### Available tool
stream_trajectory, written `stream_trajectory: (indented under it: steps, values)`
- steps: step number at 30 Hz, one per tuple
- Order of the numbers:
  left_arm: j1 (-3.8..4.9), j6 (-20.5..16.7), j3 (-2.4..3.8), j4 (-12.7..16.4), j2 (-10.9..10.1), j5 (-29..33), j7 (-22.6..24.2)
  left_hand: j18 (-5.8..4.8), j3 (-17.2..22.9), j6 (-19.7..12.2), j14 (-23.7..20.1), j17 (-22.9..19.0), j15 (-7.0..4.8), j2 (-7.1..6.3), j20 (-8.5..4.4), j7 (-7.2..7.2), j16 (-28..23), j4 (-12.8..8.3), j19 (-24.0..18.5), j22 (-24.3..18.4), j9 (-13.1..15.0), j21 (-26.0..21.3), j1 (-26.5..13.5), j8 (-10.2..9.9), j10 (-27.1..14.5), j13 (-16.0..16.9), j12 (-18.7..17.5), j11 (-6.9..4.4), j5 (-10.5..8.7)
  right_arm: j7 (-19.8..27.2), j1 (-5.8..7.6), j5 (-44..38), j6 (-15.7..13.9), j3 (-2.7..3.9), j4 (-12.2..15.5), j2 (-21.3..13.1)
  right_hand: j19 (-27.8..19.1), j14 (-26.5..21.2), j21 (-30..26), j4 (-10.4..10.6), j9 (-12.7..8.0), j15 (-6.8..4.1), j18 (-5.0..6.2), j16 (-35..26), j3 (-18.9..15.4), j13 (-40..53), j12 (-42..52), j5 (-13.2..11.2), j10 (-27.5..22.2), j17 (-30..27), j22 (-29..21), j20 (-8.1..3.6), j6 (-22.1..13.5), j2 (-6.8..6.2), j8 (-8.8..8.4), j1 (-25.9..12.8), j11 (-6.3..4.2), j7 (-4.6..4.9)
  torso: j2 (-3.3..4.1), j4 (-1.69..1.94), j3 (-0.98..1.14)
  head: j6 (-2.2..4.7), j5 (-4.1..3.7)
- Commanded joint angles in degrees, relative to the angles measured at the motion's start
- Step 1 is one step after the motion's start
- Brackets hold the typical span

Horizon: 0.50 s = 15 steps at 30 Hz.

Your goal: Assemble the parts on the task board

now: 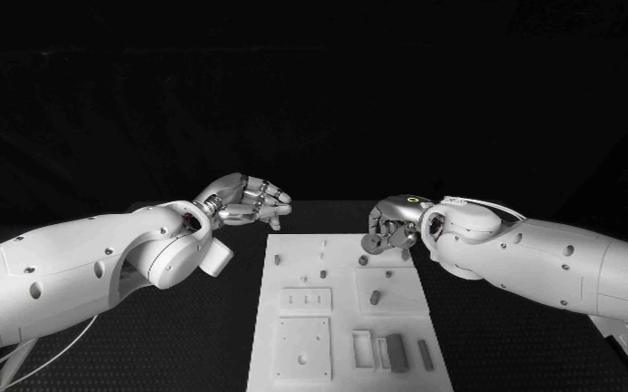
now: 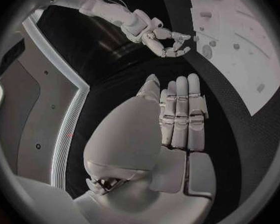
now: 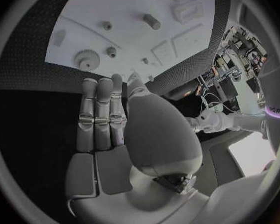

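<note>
The left hand [image 1: 246, 201] hangs off the board's [image 1: 295, 269] far left corner, over bare table [image 1: 524, 347]. The right hand [image 1: 390, 224] crowds the far right corner above a gear [image 1: 373, 243]. Pegs [image 1: 322, 275] and blocks [image 1: 397, 353] stud the board's middle and near right corner.

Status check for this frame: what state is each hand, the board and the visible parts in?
left hand: empty, off the board's far left corner
right hand: empty, over the board's far right corner
task board: flat on table
gear: lying flat on board

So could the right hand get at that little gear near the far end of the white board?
Probably yes: the right hand hovers open by the gear, holding nothing, with nothing between them.
</note>
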Motion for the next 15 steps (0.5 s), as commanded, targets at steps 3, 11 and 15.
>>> stream_trajectory:
  steps: [3,11,15]
  values:
    - [0.18,1.44,0.06,0.13,0.33,-1.3,0.68,-0.05,-0.58,0.26,-0.46,0.18,0.23,-0.7,-0.47,0.17,-0.34,-0.03,-0.15,0.13,-0.1,-0.48,-0.52,-0.35,-0.31,0.13,-0.55,0.56,-0.25,-5.39,0.01,-0.52,1.52,0.02,-0.53,0.05,-4.99,-5.64,-0.07,0.25,0.13,1.42,0.5,0.67,6.6,3.51,-0.55,1.11,-5.42,1.26,1.61,0.36,-2.18,-5.38,-1.49,-18.46,1.47,0.94,1.82,0.41,-0.15,0.24,-0.32]
    - [0.18,1.83,0.06,-0.16,0.59,0.37,0.33,-0.29,-0.57,0.02,-0.62,0.53,0.24,-0.79,-0.64,0.51,-0.51,-0.01,-0.17,0.32,-0.12,-0.69,-1.68,-0.75,-0.41,0.33,-1.12,0.69,-0.24,-5.96,0.01,-0.04,2.03,0.03,0.48,-0.38,-14.87,-15.25,4.96,-3.25,4.64,4.06,-0.95,5.42,28.82,14.76,-0.45,1.04,-14.69,3.93,1.6,1.98,-6.07,-8.72,-1.68,-41.16,3.24,2.96,2.99,0.51,-0.38,0.03,-0.53]
    - [0.17,2.07,0.06,-0.27,0.79,0.65,0.25,-0.33,-0.53,-0.03,-0.65,0.6,0.24,-0.8,-0.67,0.6,-0.55,-0.01,-0.19,0.35,-0.12,-0.75,-1.9,-0.82,-0.43,0.38,-1.24,0.71,-0.24,-5.0,0.01,-0.03,1.96,0.03,0.92,-0.63,-16.45,-15.96,8.26,-14.28,8.1,3.99,-1.05,7.7,27.96,19.28,0.67,1.06,-15.43,4.24,1.47,2.22,-5.98,-4.88,-0.08,-33.64,2.96,2.62,3.36,0.6,-0.43,-0.06,-0.68]
